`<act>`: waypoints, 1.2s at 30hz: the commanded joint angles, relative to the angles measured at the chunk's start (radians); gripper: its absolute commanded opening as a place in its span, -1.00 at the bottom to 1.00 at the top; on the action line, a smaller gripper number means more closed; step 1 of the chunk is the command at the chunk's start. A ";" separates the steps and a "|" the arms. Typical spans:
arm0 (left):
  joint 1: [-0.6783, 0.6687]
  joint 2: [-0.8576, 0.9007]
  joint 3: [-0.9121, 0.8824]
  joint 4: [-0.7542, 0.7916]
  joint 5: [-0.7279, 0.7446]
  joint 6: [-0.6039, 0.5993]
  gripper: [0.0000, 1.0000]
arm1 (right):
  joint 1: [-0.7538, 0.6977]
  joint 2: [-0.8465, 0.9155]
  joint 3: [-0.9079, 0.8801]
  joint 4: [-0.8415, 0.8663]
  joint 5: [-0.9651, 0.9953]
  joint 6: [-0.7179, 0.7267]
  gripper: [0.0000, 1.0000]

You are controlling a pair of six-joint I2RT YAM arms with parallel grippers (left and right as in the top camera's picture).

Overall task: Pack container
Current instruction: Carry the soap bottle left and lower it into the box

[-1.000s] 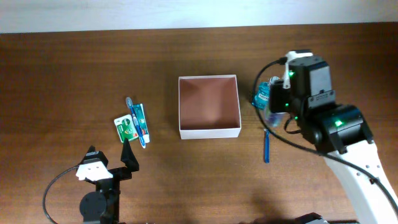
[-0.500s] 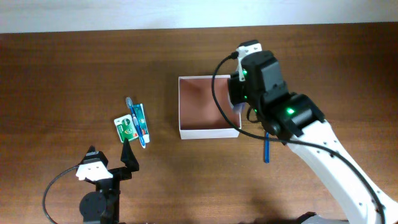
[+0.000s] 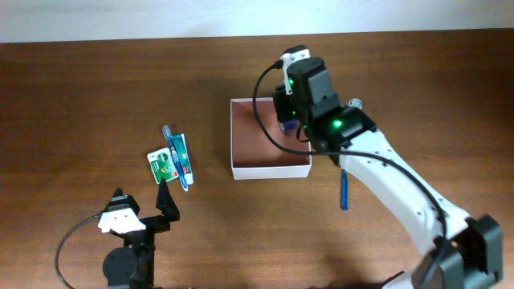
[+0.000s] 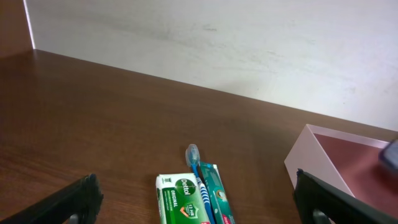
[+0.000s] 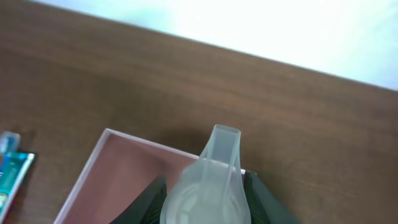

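Note:
The container point(image 3: 241, 170), a square shallow white box with a brownish-pink inside, sits mid-table. It also shows in the left wrist view point(image 4: 305, 155) and the right wrist view point(image 5: 118, 180). My right gripper point(image 3: 289, 120) hangs over the container's far right part, shut on the mouthwash bottle point(image 5: 211, 180). The bottle's pale translucent cap fills the space between my right gripper's fingers point(image 5: 205, 202). In the overhead view the arm hides most of the bottle. My left gripper point(image 3: 166, 201) is open and empty near the front left, its fingers wide apart in the left wrist view point(image 4: 199, 208).
A green soap pack point(image 3: 161, 164), a blue toothbrush point(image 3: 173, 148) and a teal toothpaste box point(image 3: 182, 156) lie together left of the container, just ahead of my left gripper. A slim blue item point(image 3: 344, 189) lies on the table right of the container.
My right arm has swung left with the bottle, from beside the container's right wall to above its inside. The left arm and the toiletries have not moved.

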 commanded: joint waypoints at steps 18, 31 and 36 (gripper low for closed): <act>0.006 -0.004 -0.010 0.007 0.000 0.020 0.99 | 0.008 0.093 0.037 0.026 0.174 -0.008 -0.35; 0.006 -0.004 -0.010 0.007 0.000 0.020 0.99 | 0.008 0.137 0.037 0.044 0.179 -0.007 -0.36; 0.006 -0.004 -0.010 0.007 0.000 0.020 0.99 | 0.008 0.137 0.037 0.043 0.197 0.005 -0.36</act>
